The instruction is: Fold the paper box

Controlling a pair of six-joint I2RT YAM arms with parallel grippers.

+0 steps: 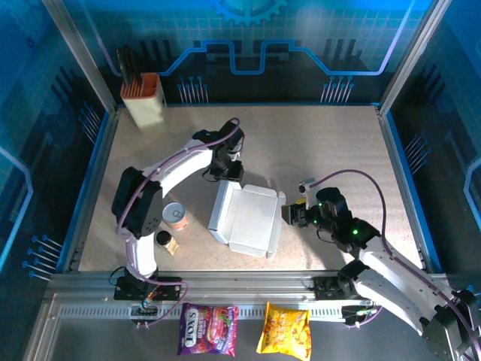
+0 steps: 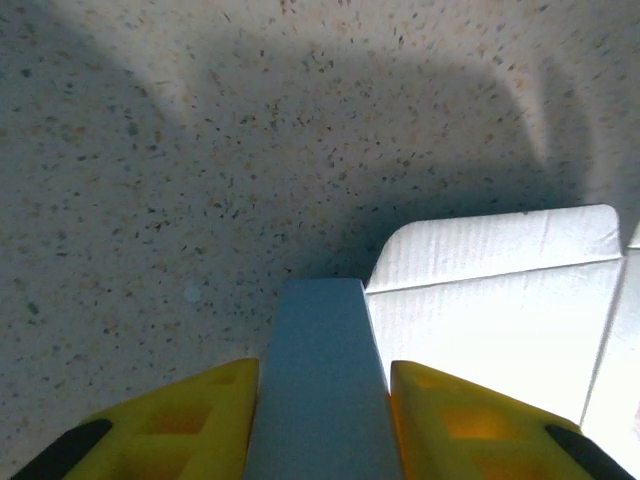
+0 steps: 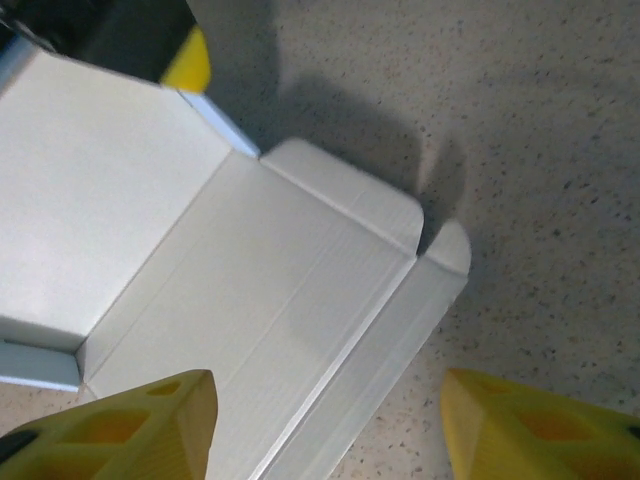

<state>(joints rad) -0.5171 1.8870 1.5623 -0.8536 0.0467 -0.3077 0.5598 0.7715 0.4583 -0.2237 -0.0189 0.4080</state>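
Observation:
The paper box [image 1: 246, 218] lies half-formed in the middle of the table, white, with its left wall raised and flaps spread. My left gripper [image 1: 229, 173] is at its far left corner. In the left wrist view the yellow fingers [image 2: 180, 420] press both sides of an upright grey panel of the paper box [image 2: 320, 380], so my left gripper [image 2: 322, 425] is shut on it. My right gripper [image 1: 290, 215] hovers at the box's right edge. In the right wrist view my right gripper [image 3: 330, 430] is open, with the paper box [image 3: 250, 280] and its rounded edge flap below the wide gap.
A tall cream holder with an orange top [image 1: 143, 98] stands at the back left. A can [image 1: 175, 216] and a small dark object [image 1: 164, 241] sit left of the box. Two snack bags [image 1: 208, 329] [image 1: 285, 329] lie on the front rail. Speckled table [image 1: 338, 150] spreads right.

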